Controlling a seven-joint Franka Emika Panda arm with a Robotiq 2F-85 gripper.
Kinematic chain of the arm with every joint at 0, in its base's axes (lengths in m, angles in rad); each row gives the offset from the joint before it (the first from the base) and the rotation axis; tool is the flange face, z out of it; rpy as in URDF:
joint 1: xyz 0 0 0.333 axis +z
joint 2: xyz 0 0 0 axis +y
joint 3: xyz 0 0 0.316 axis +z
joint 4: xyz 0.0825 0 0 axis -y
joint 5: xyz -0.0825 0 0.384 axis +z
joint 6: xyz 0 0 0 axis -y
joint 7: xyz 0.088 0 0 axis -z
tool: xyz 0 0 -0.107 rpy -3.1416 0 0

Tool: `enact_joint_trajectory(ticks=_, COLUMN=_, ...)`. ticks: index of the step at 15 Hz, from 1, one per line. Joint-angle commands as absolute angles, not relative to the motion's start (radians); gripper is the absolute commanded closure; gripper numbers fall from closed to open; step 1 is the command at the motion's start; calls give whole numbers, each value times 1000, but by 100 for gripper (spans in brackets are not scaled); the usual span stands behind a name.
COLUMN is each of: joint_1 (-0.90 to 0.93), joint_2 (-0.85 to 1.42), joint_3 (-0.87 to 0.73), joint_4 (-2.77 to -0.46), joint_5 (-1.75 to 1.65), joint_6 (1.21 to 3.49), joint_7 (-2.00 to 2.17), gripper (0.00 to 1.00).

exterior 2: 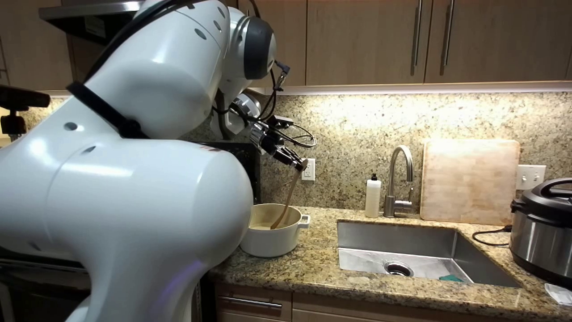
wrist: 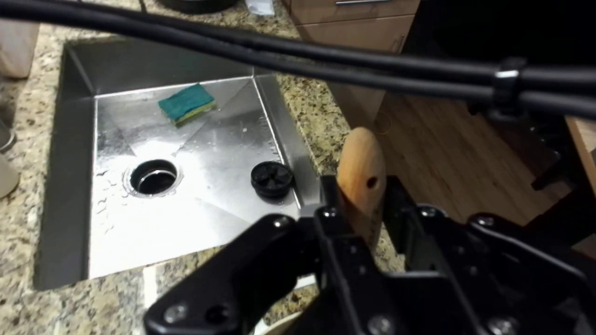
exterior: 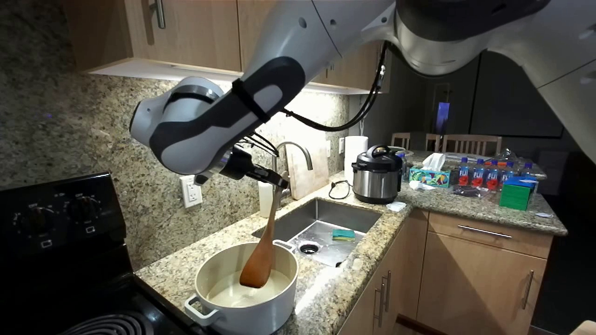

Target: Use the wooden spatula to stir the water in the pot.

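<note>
Our gripper (wrist: 362, 190) pinches the wooden spatula (exterior: 265, 249) near its top end, jaws tight on both sides. We see it tilted, blade down inside the pot (exterior: 265, 316), over the pale water (exterior: 233, 293); whether the two touch we cannot tell. The pot sits on the granite counter (exterior: 186, 260) between the stove (exterior: 60, 223) and the sink (exterior: 321, 232), where a sponge (wrist: 186, 102) lies.

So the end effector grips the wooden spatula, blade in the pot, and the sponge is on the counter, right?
No: the wrist view shows the green scrub sponge in the sink, not on the counter. The end effector does grip the wooden spatula, blade in the pot.
</note>
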State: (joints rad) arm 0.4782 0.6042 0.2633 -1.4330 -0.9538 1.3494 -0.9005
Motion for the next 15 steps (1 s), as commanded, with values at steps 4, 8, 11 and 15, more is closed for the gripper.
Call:
enact_joint_trajectory(ticks=4, joint_1=486, joint_2=670, joint_3=256, joint_4=-1350, joint_5=-941, joint_6=1199, joint_7=-758, gripper=93)
enact_joint_trajectory(ticks=8, joint_1=506, joint_2=757, joint_3=268, joint_4=-1305, joint_5=-949, joint_6=1189, joint_7=-800, gripper=93)
enact_joint_trajectory(ticks=11, joint_1=526, joint_2=801, joint_3=281, joint_4=-1285, joint_5=-959, joint_6=1203, joint_7=-837, gripper=93)
enact_joint_trajectory(ticks=15, joint_1=553, joint_2=843, joint_3=286, joint_4=-1245, joint_5=-968, joint_6=1214, joint_7=-885, gripper=93)
